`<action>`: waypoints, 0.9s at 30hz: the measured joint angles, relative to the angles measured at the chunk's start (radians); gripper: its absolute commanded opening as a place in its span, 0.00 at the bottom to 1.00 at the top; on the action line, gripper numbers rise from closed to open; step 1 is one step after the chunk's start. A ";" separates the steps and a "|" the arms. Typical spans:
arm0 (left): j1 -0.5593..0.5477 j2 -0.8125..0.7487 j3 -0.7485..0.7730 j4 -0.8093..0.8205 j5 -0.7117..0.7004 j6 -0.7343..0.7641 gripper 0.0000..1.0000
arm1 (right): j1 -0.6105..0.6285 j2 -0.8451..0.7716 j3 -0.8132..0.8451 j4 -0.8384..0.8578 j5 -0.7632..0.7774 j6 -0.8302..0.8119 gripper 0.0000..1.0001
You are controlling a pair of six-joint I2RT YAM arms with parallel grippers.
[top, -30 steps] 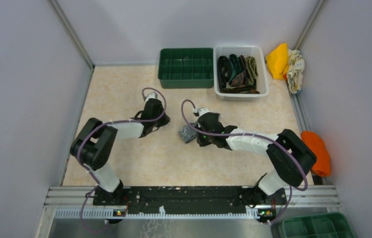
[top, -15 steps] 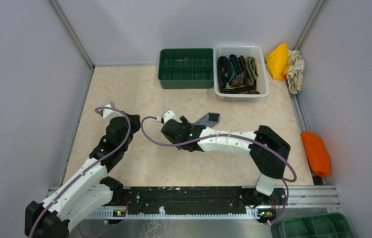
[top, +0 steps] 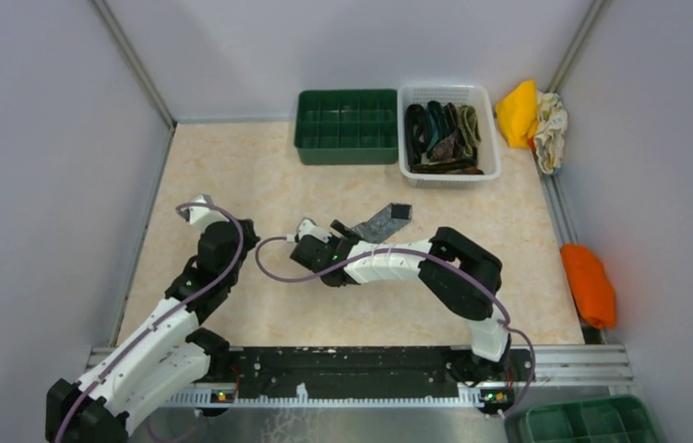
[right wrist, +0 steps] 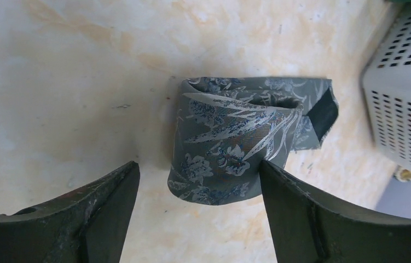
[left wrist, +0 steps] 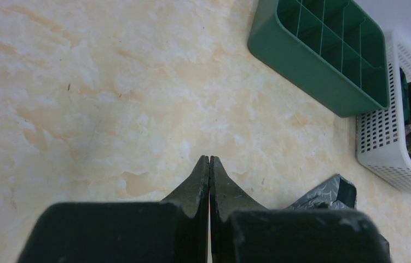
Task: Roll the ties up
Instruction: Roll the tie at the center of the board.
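1. Straddling the grey floral tie [right wrist: 230, 137] with the right gripper [right wrist: 197, 183], jaws released and spread wide.
2. Lying loosely coiled on the marbled tabletop [right wrist: 55, 82], near the white basket [right wrist: 405, 109].
3. Clenched tight over on the left gripper [left wrist: 209, 164], gripping nothing.
4. Heaped in that white basket: more ties [top: 441, 138].

Tabletop [top: 232, 175] open on L; grey tie [top: 381, 221] mid-table; green tray [top: 346, 155] & white basket [top: 448, 178] block far edge.

White links [top: 388, 263], black joints [top: 458, 263], purple cables [top: 258, 257], dark left end effector [left wrist: 209, 159].
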 measured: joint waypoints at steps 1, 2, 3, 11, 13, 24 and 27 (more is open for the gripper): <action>0.000 0.005 0.000 0.001 0.000 0.002 0.00 | 0.000 0.005 0.000 0.000 0.018 -0.009 0.81; 0.000 0.010 0.000 0.001 0.001 0.006 0.00 | -0.001 0.012 0.000 0.002 0.041 -0.019 0.81; 0.000 0.014 0.000 0.003 0.003 0.008 0.00 | -0.003 0.019 0.002 0.002 0.056 -0.025 0.81; 0.000 0.036 0.000 0.024 0.027 0.031 0.00 | -0.053 0.044 0.013 0.050 0.116 -0.056 0.78; 0.000 0.038 0.000 0.030 0.032 0.034 0.00 | -0.069 0.050 0.013 0.052 0.119 -0.062 0.75; 0.000 0.075 -0.001 0.073 0.038 0.059 0.00 | -0.195 0.064 0.034 0.056 0.033 -0.069 0.54; 0.000 0.092 -0.001 0.078 0.042 0.064 0.00 | -0.219 0.064 0.048 0.051 -0.023 -0.066 0.51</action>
